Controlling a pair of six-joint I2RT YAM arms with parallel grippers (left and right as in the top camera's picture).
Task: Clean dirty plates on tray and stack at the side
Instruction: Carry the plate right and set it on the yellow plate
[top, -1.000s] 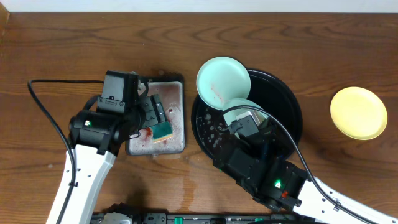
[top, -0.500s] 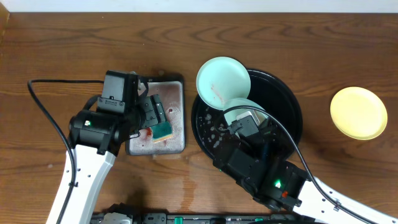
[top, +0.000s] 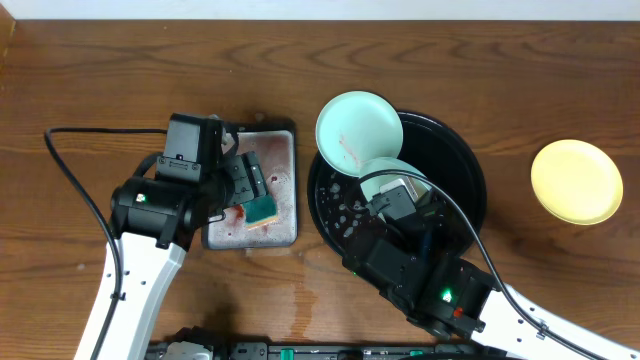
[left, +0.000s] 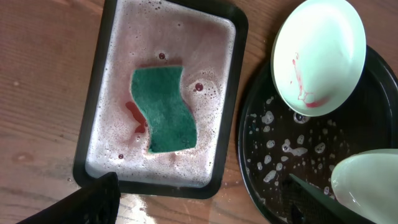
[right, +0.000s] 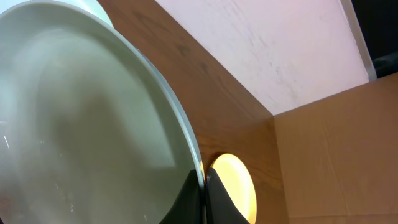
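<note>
1. Above the round black tray, the right gripper is clamped on the rim of a mint plate, which it holds tilted off the tray floor.
2. The face seen from the right wrist shows no red. The other face is hidden.
3. The yellow plate lies on the bare tabletop, off the tray, well apart and to the robot's right of this gripper. The right arm is the nearer 1.
4. Likely next move: keep the held plate over the black tray, then release it there.
5. The 2nd mint plate, red-streaked, leans on the tray's far-left rim.
6. The left gripper is spread wide and empty over the soapy rectangular tray. The green sponge lies in the tray, clear of the fingers.
</note>
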